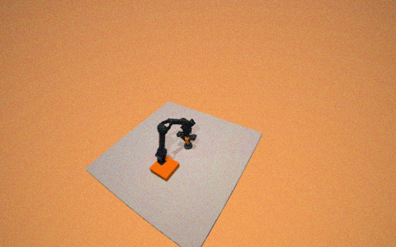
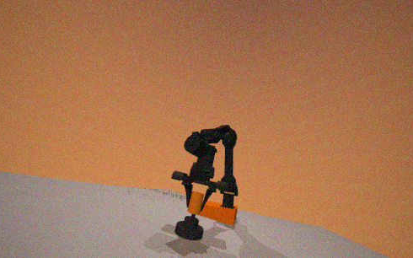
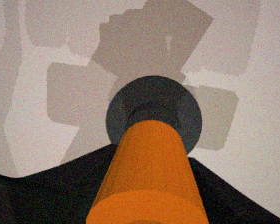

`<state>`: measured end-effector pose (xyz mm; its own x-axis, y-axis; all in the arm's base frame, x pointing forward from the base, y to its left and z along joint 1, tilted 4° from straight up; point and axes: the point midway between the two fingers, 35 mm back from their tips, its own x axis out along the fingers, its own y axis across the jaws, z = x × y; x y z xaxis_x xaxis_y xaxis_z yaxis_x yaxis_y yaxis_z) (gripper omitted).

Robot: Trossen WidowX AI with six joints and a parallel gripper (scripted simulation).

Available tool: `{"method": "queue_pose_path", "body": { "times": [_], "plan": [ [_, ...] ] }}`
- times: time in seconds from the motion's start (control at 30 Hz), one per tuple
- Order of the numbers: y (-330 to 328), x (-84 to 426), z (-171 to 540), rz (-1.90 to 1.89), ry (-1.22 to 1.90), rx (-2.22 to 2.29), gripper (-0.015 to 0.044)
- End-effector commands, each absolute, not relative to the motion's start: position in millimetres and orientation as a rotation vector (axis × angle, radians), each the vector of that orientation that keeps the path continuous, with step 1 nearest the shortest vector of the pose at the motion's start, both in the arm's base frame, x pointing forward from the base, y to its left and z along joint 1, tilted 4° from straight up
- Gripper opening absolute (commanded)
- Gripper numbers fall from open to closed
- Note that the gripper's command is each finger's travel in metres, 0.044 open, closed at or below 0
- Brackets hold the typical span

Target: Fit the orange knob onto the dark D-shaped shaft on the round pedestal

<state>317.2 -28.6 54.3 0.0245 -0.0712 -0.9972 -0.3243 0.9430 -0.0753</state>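
Note:
The orange knob (image 1: 187,140) (image 2: 195,202) (image 3: 150,170) is a tall cylinder held between the two fingers. My gripper (image 2: 195,206) (image 3: 151,157) is shut on it, above the pedestal. The dark round pedestal (image 1: 188,146) (image 2: 189,230) (image 3: 152,86) has a wide base and a narrower raised step. In the exterior view a short piece of dark shaft (image 2: 193,216) shows between the knob's lower end and the pedestal's step, so the knob is not against the pedestal. The shaft's top and its flat side are hidden. In the wrist view the knob's lower end covers part of the step.
The arm's orange base block (image 1: 164,169) (image 2: 219,213) stands on the grey table top (image 1: 204,182) (image 2: 83,215), behind the pedestal in the exterior view. The arm arches over from it. Shadows of the arm and gripper lie around the pedestal.

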Motion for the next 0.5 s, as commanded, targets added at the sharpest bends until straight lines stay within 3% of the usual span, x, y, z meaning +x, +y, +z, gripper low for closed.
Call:
{"method": "queue_pose_path", "body": {
  "times": [0.0, 0.47],
  "plan": [
    [-28.4, 316.4, 58.5, 0.205, 1.538, -0.32, 0.0],
    [-28.7, 320.1, 59.5, 0.368, 1.519, -0.486, 0.0]
  ]
}}
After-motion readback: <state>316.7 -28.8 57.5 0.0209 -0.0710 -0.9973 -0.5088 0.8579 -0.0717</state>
